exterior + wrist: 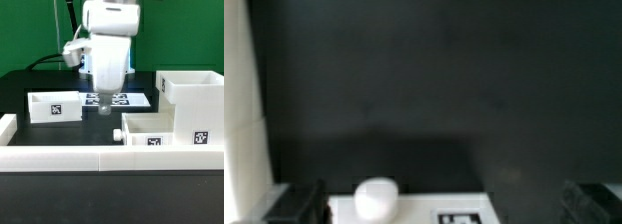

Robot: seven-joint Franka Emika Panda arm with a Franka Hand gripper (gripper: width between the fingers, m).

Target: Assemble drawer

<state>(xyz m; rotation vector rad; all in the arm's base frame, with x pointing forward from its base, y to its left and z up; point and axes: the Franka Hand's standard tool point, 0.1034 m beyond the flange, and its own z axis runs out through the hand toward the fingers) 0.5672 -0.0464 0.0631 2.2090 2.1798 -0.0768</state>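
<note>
Drawer's 3 pcs are only partly together, all sitting on the black table point(70, 135). The box shell point(196, 98) is standing at the exterior view's right, one tag facing the cam. The right tray point(150, 130) is sitting partly inside the shell, sticking out toward the exterior view's left. The left tray point(55, 106) is lying well apart from both, over at the exterior view's left. Between the two trays the gripper point(104, 106) is hanging pointed straight down, tip close to the table, w/ the marker board point(132, 100) just behind it. In the wrist view its fingers point(297, 200) are showing at opposite corners, spread wide, w/ nothing clamped betw. them. A small white rounded bit point(379, 197) is showing near one finger; can't tell what it is. Low white border blocks point(90, 158) are running along the table's front & left edges.
</note>
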